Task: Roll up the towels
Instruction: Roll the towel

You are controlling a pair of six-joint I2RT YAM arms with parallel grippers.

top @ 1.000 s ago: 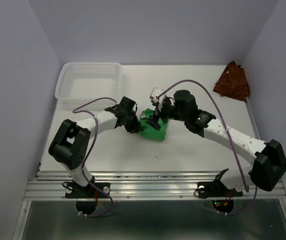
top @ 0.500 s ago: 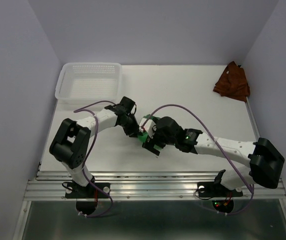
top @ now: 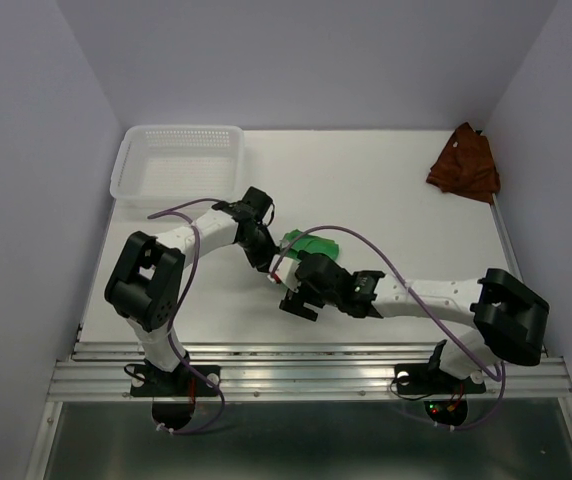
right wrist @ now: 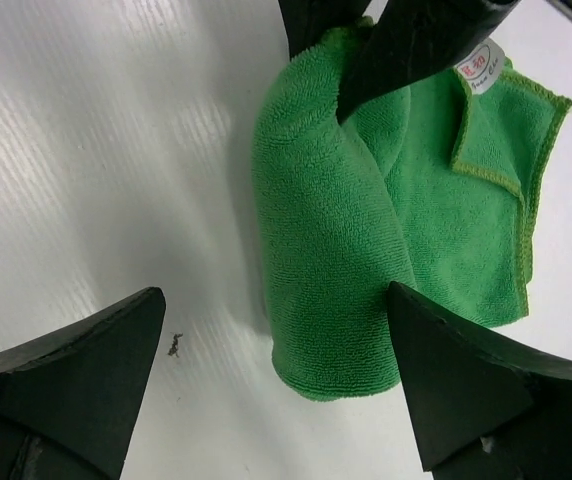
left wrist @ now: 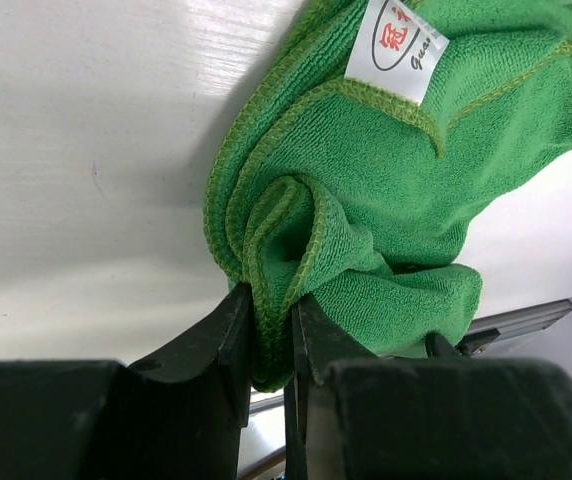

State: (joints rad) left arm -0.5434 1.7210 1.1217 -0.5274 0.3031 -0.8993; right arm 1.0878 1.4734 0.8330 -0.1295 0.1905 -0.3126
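Observation:
The bright green towel (top: pixel 313 243) lies partly rolled in the middle of the table. It also shows in the left wrist view (left wrist: pixel 386 190) and the right wrist view (right wrist: pixel 336 250). My left gripper (top: pixel 266 260) is shut on the towel's rolled edge (left wrist: pixel 271 300) at its left end. My right gripper (top: pixel 299 297) is open wide and empty (right wrist: pixel 276 292), just near of the towel, its fingers to either side of the roll's end without touching it. The rust towel (top: pixel 464 162) lies crumpled at the far right.
A white perforated basket (top: pixel 181 129) stands at the far left. Purple cables loop over both arms. The table's near edge is a metal rail (top: pixel 306 375). Grey walls close in the sides and back.
My right gripper has swung from over the far side of the green towel to its near side and come lower. The towel now lies flatter with its far edge slightly nearer the front. My left gripper kept its hold.

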